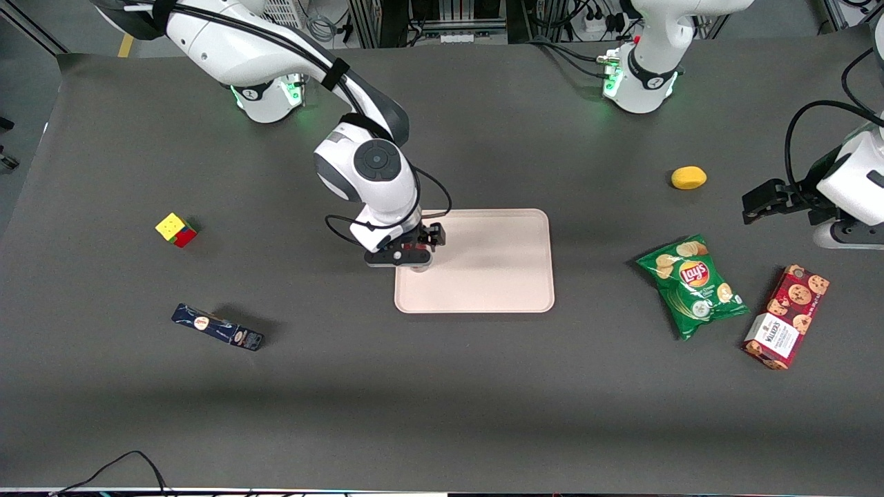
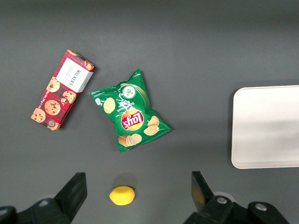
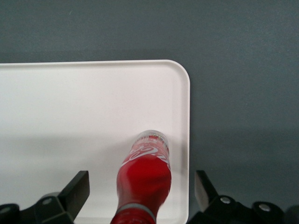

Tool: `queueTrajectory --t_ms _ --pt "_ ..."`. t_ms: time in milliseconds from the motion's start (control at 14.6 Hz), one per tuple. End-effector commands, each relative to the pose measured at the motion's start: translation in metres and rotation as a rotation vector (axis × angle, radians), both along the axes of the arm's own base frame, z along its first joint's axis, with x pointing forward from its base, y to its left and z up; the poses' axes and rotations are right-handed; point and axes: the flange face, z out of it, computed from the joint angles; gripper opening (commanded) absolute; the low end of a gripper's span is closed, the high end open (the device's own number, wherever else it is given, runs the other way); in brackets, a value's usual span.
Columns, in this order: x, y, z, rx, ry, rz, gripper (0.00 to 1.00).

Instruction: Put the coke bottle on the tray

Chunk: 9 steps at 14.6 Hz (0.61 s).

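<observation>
The small glossy red coke bottle (image 3: pixel 145 179) stands on the pale pink rectangular tray (image 3: pixel 70 107), close to its rim. The end effector (image 3: pixel 142 189) hangs spread wide around it, gripping nothing. A finger catching during withdrawal could topple it.

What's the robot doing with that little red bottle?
The robot's gripper is over the edge of the pink tray, the edge nearest the working arm's end of the table. The coke bottle stands on the tray just inside the rim, between the open fingers, which are not touching it. So the bottle looks placed already. Chips, a cookie box, a lemon, a puzzle cube and a blue box lie around on the table, untouched.
</observation>
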Motion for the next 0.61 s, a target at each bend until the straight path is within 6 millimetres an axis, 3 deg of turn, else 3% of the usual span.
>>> queueTrajectory --t_ms 0,273,410,546 --pt "0.004 0.013 0.023 0.026 -0.044 -0.006 1.00" --pt "0.005 0.013 0.040 0.023 -0.061 -0.002 1.00" --pt "0.011 0.010 0.080 0.001 -0.088 0.015 1.00" --pt "0.025 -0.007 0.146 -0.098 -0.042 0.117 1.00"
